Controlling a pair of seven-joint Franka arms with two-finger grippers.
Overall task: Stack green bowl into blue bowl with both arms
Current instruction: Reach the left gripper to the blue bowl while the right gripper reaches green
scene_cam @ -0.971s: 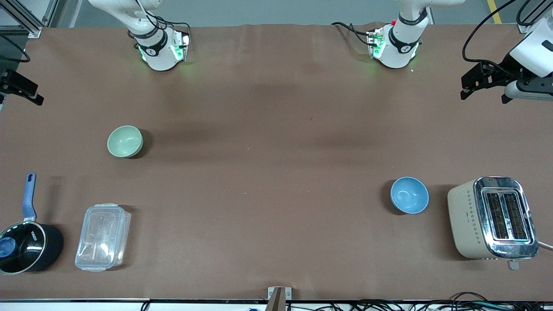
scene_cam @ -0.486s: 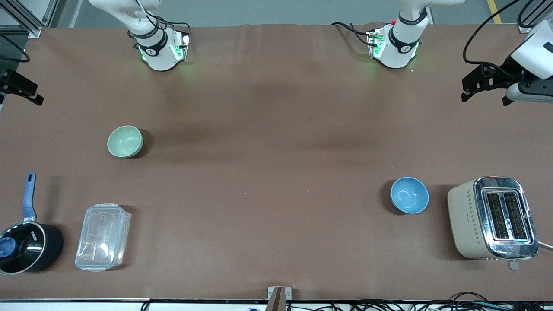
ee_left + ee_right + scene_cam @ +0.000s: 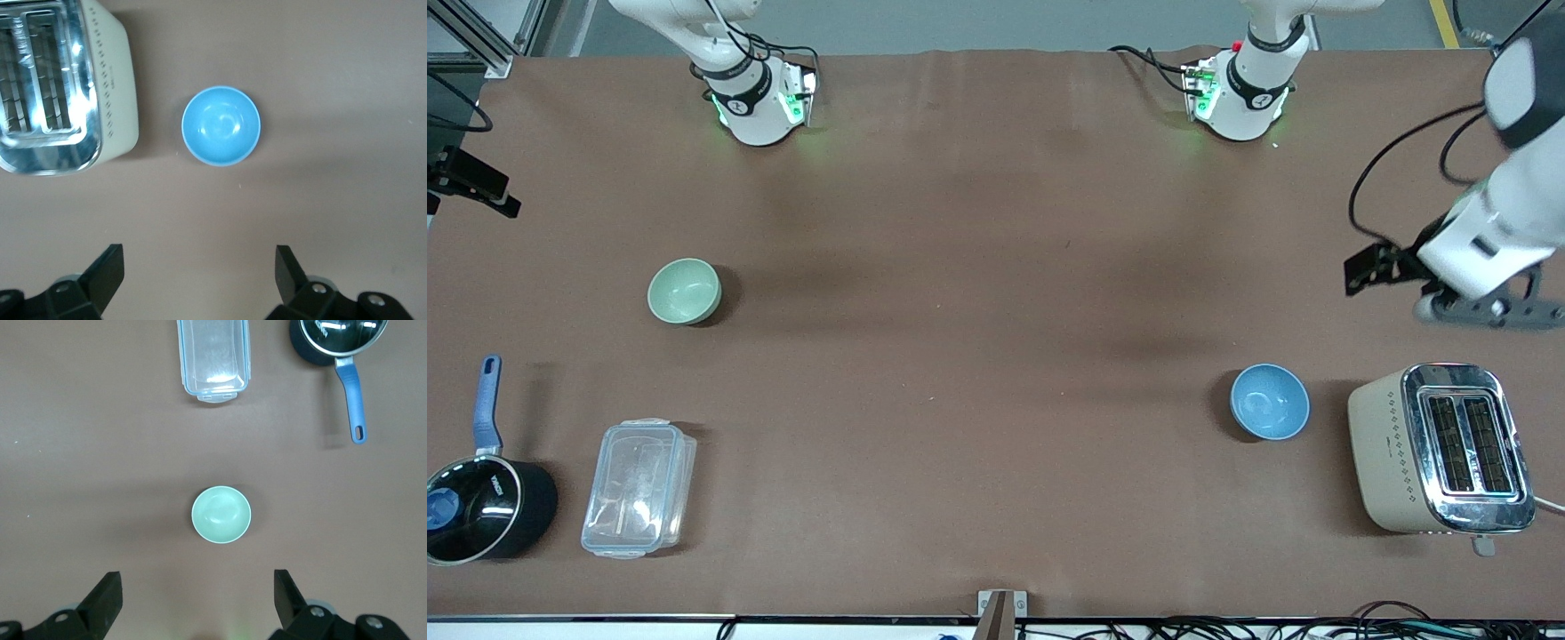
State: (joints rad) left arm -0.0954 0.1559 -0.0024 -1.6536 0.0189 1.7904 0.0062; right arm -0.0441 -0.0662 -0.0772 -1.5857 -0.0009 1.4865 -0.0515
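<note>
1. Since a second ago the left hand [image 3: 199, 280] has swung toward the blue bowl [image 3: 1270, 402], fingers spread wide and empty.
2. Right hand [image 3: 197, 603] hangs high over the green bowl [image 3: 684, 291], wide open, empty, probably lining up a grasp.
3. Both bowls sit well apart on the counter [image 3: 978, 356].

right hand [image 3: 471, 182] — mostly cut off at edge.
</note>
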